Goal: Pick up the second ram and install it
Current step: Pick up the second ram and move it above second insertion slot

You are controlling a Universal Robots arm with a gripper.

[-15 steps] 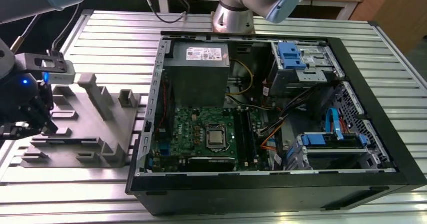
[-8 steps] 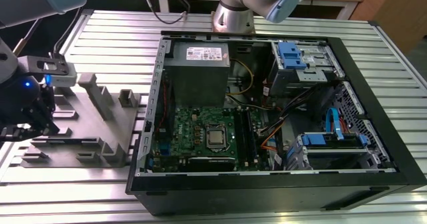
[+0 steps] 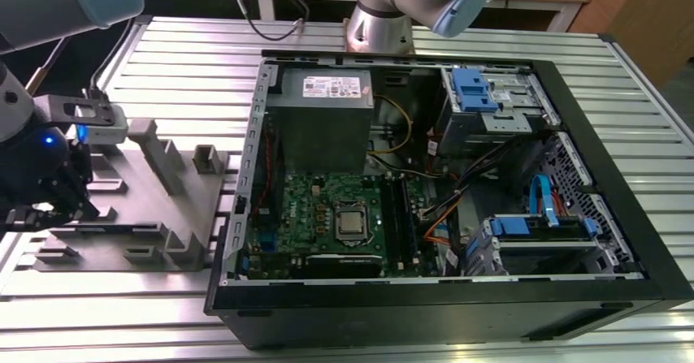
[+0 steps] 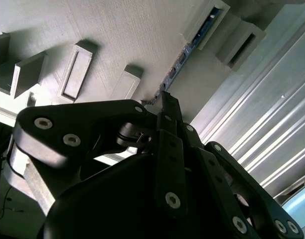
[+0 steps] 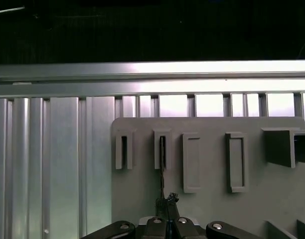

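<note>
My gripper (image 3: 44, 210) hangs over the pale grey fixture plate (image 3: 152, 186) at the exterior view's left, outside the computer case. In both wrist views the second ram (image 4: 188, 47) shows as a thin dark stick seen edge-on (image 5: 162, 164), still standing in a narrow fixture slot (image 5: 162, 149). The gripper (image 4: 165, 102) is shut just above the stick, its fingers (image 5: 168, 201) pressed together around nothing. The motherboard (image 3: 314, 217) lies inside the open case, with its long black memory slots (image 3: 397, 217) beside the processor socket.
The open black case (image 3: 434, 290) stands to the exterior view's right of the fixture, on a ribbed metal table (image 3: 109, 314). Upright grey slabs (image 3: 174, 164) rise from the fixture. The power supply (image 3: 325, 115), blue drive cages (image 3: 477, 91) and cables fill the case. The arm's base (image 3: 379, 22) stands behind it.
</note>
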